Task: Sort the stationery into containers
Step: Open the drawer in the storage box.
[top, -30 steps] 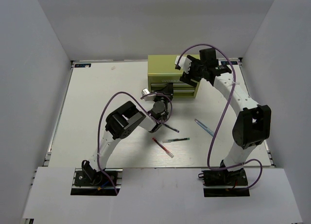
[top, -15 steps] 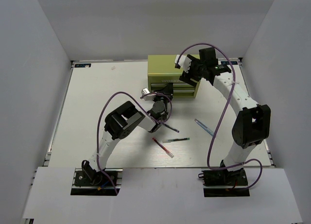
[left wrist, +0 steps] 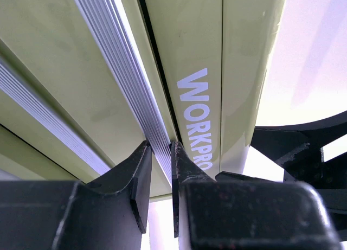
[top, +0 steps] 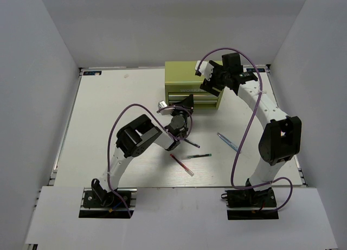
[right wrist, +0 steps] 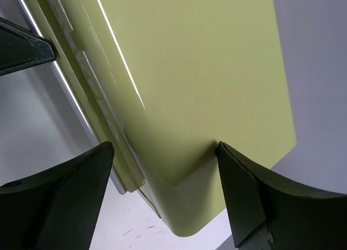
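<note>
The olive-green cabinet (top: 181,76) stands at the back of the table. My left gripper (top: 186,102) is at its front face, and in the left wrist view it (left wrist: 161,147) is shut on a silver drawer handle (left wrist: 135,98) beside the WORKPRO lettering (left wrist: 198,120). My right gripper (top: 209,82) is open, its jaws straddling the cabinet's right corner (right wrist: 190,71). On the table lie the red pen (top: 181,165), the green pen (top: 196,156), the light blue pen (top: 227,142) and the dark pen (top: 191,144), which is partly under my left arm.
White walls close in the table on the left, back and right. My left arm's elbow (top: 138,136) and purple cable arch over the middle of the table. My right arm (top: 279,133) stands along the right side.
My left wrist has edged slightly away from the cabinet front, still on the handle. The right gripper and the pens have not moved.
</note>
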`<state>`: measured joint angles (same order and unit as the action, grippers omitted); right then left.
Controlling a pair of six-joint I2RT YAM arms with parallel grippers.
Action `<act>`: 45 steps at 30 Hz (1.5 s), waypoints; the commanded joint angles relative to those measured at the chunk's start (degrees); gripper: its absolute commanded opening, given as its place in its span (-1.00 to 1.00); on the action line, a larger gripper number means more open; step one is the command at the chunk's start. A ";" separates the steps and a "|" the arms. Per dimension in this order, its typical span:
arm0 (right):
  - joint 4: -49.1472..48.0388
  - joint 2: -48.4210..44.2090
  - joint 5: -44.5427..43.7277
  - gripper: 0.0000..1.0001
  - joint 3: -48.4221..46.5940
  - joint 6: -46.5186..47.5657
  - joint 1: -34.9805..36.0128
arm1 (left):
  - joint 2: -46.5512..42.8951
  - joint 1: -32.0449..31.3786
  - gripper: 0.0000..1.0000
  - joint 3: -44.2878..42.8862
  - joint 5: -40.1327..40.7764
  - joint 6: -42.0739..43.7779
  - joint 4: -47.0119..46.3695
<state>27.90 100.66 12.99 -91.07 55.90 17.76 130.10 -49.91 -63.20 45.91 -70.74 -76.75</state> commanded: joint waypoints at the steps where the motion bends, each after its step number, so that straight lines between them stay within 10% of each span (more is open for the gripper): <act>1: 7.69 2.52 -1.66 0.63 0.89 -2.90 -0.27 | -4.68 0.16 -1.00 0.88 3.48 2.80 -26.87; 37: 8.84 1.82 -0.70 0.66 1.07 -3.43 -0.36 | -12.42 -3.00 -0.98 13.45 1.90 0.52 -26.87; 45: 11.30 -1.78 3.17 0.76 3.26 -0.79 -0.27 | -13.56 -2.47 0.31 14.51 1.90 -0.80 -26.87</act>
<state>28.99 100.03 14.06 -90.74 56.18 17.69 120.68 -52.93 -49.17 45.98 -72.29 -76.73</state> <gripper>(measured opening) 0.879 0.631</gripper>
